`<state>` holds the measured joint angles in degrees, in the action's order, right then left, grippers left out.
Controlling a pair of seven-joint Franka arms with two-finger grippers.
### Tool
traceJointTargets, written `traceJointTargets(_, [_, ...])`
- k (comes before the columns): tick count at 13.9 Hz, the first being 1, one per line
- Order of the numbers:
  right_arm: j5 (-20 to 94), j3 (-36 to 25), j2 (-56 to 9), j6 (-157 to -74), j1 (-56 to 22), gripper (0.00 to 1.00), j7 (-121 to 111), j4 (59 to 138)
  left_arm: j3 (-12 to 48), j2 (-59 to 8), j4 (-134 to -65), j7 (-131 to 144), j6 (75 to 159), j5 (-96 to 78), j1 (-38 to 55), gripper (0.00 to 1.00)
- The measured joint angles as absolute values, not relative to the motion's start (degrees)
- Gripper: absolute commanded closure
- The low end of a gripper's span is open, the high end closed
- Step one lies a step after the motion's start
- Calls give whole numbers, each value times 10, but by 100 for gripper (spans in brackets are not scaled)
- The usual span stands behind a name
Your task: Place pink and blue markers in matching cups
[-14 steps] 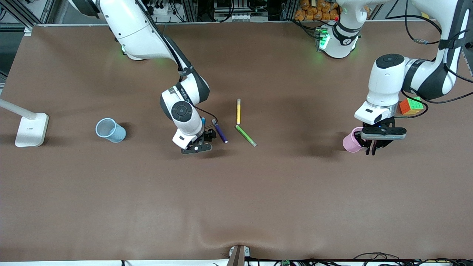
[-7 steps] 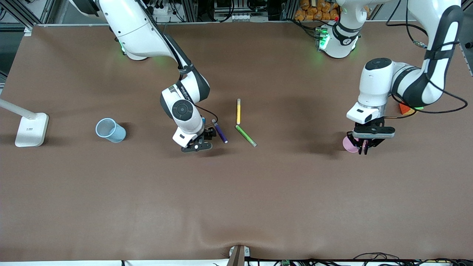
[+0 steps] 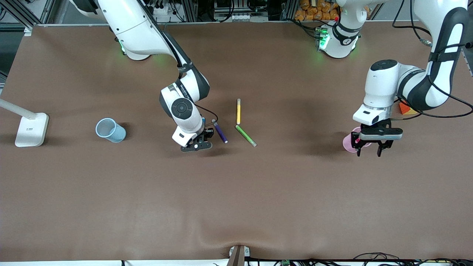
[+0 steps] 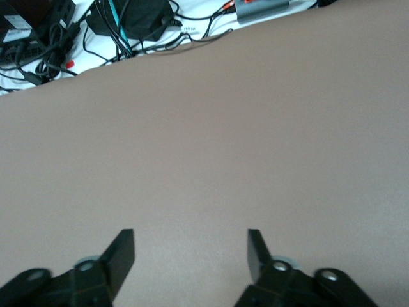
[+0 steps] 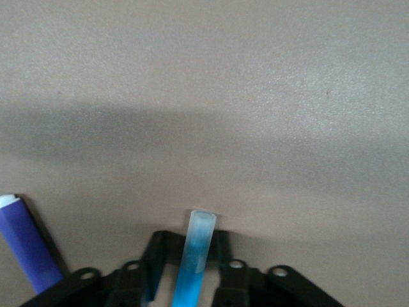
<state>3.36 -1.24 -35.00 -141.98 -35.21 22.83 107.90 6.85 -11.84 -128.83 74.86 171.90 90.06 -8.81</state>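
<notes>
My right gripper [image 3: 196,145] is low over the table, closing on the blue marker [image 3: 203,120]. In the right wrist view the blue marker [image 5: 193,256] stands between the fingers [image 5: 153,256] with its pale tip past them. The pale blue cup [image 3: 110,130] stands apart, toward the right arm's end. My left gripper [image 3: 368,150] is open and empty over the pale pink cup [image 3: 347,142]. Its wrist view shows only bare table between the spread fingers [image 4: 121,254]. The pink marker is hidden under that gripper.
A dark purple marker [image 3: 220,132] lies close beside my right gripper and shows in its wrist view [image 5: 25,251]. Yellow [image 3: 238,111] and green [image 3: 246,135] markers lie just past it. A colour cube [image 3: 405,108] sits by the left arm. A white lamp base [image 3: 31,129] stands at the right arm's end.
My left gripper, shut on the pink marker by the pink cup, shifted over the cup and opened; the marker is gone from its fingers. The right gripper has hardly moved.
</notes>
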Motion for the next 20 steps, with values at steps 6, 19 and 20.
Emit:
traceJointTargets(6, [33,-22,-305,-1398,-344,100,161,1077,70,-148,-1239,739,1719,900,-88,0])
traceJointTargets(19, [157,-28,-147,-1151,-110,100,-404,1039,129,-190,-1139,350,1577,508,-74,0])
traceJointTargets(20, [176,-28,-142,-1129,-90,100,-442,1039,139,-188,-1129,321,1553,471,-73,0])
